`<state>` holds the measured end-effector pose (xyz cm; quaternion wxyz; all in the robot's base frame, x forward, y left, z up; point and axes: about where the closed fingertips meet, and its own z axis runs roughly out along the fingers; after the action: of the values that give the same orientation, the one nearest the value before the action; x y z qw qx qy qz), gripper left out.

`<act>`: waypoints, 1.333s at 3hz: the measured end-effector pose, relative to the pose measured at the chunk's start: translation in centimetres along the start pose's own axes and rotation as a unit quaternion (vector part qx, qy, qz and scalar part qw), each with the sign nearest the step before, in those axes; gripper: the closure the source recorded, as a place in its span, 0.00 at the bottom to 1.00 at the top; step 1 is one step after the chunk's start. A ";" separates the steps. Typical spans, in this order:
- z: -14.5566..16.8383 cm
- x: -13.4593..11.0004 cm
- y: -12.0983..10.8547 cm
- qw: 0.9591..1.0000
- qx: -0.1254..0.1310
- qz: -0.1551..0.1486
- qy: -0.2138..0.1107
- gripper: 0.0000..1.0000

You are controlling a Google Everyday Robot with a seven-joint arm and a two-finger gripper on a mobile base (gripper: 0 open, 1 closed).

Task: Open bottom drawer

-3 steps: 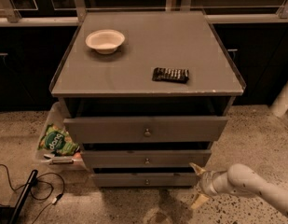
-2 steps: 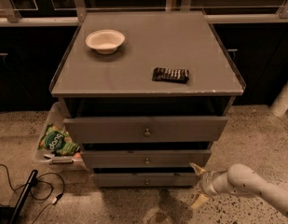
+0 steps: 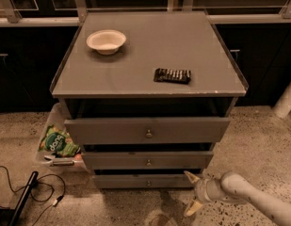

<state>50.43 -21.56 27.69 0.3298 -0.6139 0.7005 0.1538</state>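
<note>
Hanging low over the speckled floor (image 3: pixel 258 145), the robot's two-finger hand (image 3: pixel 191 193) sits at the end of a pale arm (image 3: pixel 258 199) that enters from the lower right. Its two pointed fingers are spread wide apart with nothing between them.

Just to the hand's left is the bottom drawer (image 3: pixel 131 181), the slimmest of three grey fronts, with a small round knob (image 3: pixel 148 183) at its centre. The upper fingertip is close to the drawer's right end; whether it touches cannot be told.

Above the hand and to its left are the middle drawer (image 3: pixel 147 160) and, higher, the widest top drawer (image 3: pixel 147 130), each standing further out than the one below.

Higher up is the grey worktop (image 3: pixel 149 55). A dark packet (image 3: pixel 172 75) lies on it almost straight above the hand, and a pale bowl (image 3: pixel 106 41) stands well off to the upper left.

Far left of the hand, a green snack bag (image 3: pixel 58 142) lies in a clear bin (image 3: pixel 54 117) beside the cabinet, with black cables (image 3: pixel 22 192) on the floor below it.
</note>
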 end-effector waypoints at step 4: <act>8.0 1.4 -4.6 0.994 0.017 -0.100 -0.029 0.00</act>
<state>56.96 -18.59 21.74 0.3739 -0.6705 0.6283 0.1257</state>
